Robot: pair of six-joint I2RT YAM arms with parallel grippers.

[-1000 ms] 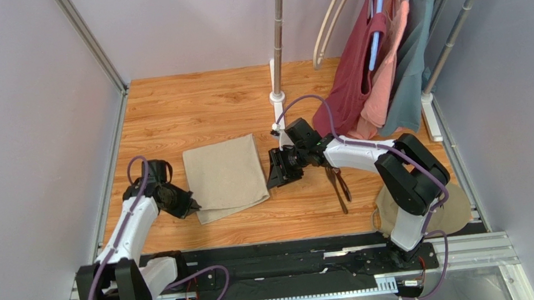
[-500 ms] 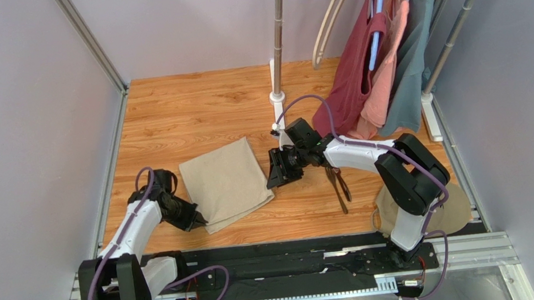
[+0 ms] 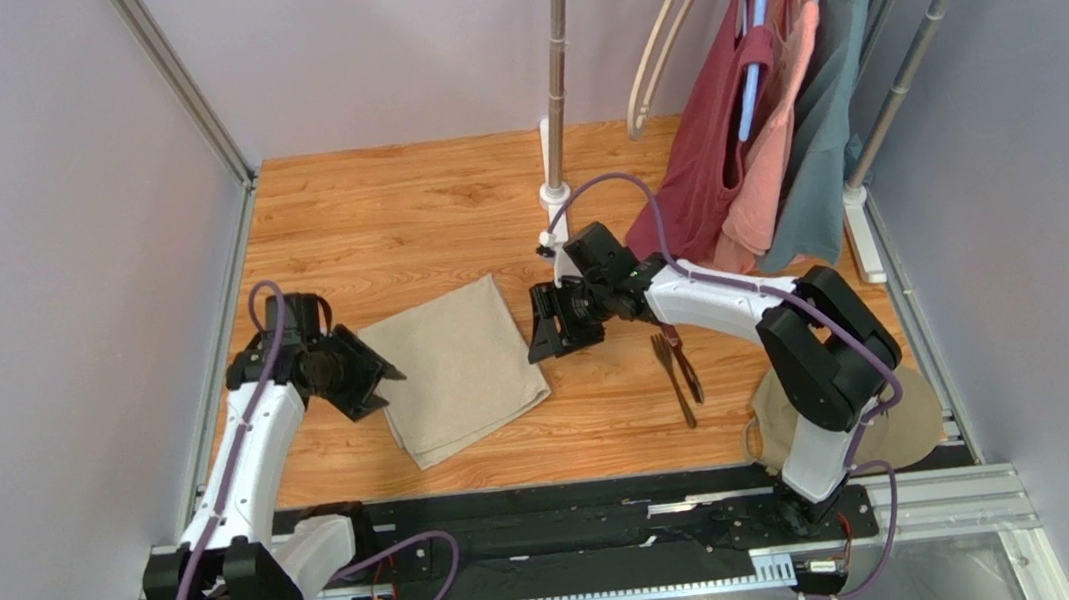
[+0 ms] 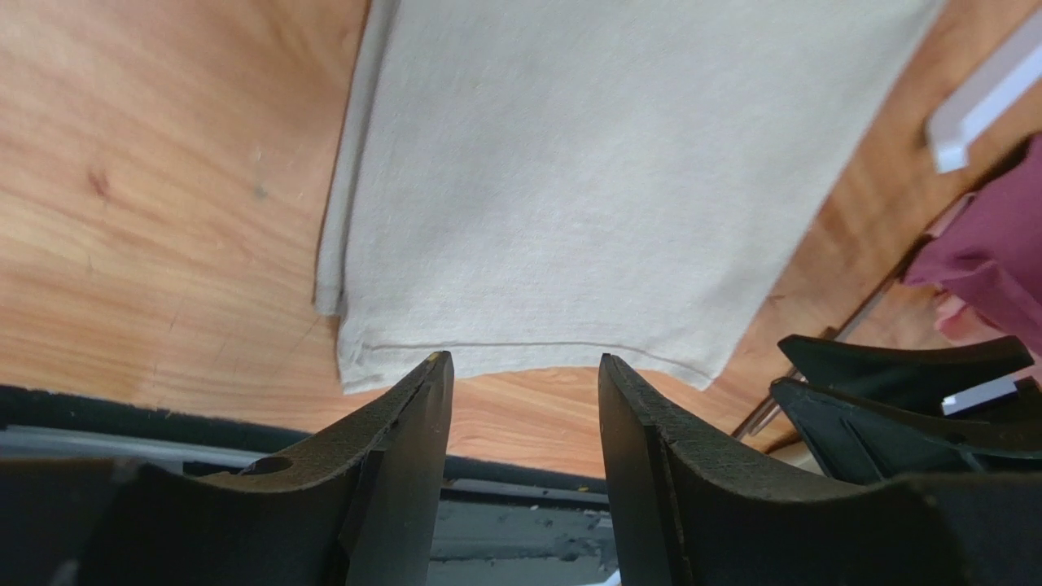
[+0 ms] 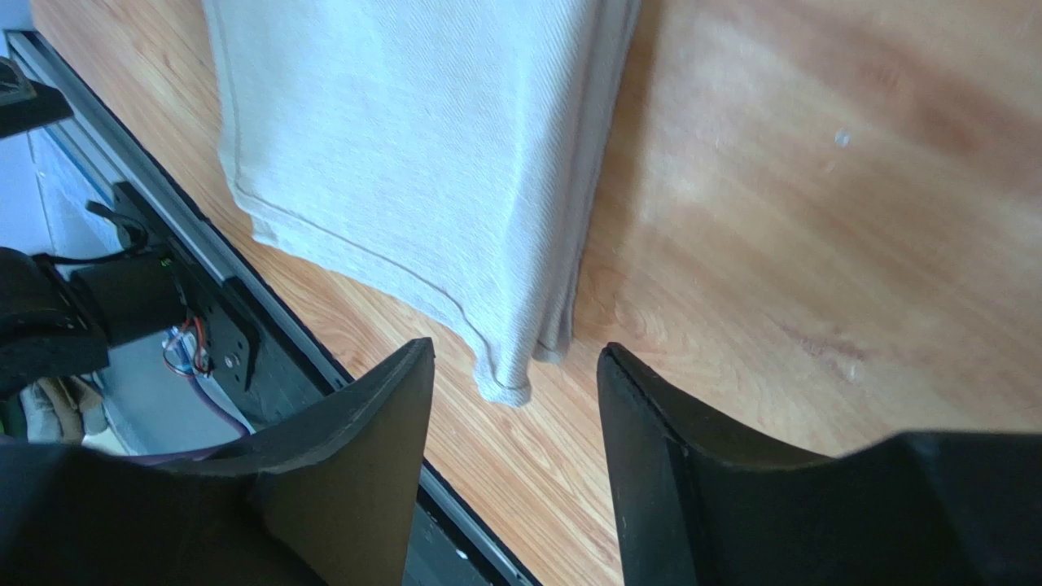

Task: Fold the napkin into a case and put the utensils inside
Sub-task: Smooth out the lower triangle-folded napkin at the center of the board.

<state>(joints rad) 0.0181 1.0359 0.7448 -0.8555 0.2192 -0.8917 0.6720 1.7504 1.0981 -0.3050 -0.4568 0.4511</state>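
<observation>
The folded napkin (image 3: 461, 369) lies flat on the wooden surface (image 3: 381, 227) between the arms. The left jaws stand apart and empty just beside its left edge; the right jaws, also apart and empty, sit beside its right. The utensils (image 3: 677, 367) lie further right.

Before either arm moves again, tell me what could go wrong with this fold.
The folded beige-tan cloth napkin lies skewed, its layer edges uneven; a pinch by the open left gripper may catch only one layer.
The slim dark brown metal utensils lie beside the right arm; a low sweep could scatter them.
The open right gripper faces the left one across the cloth; both closing in could bunch it.
</observation>
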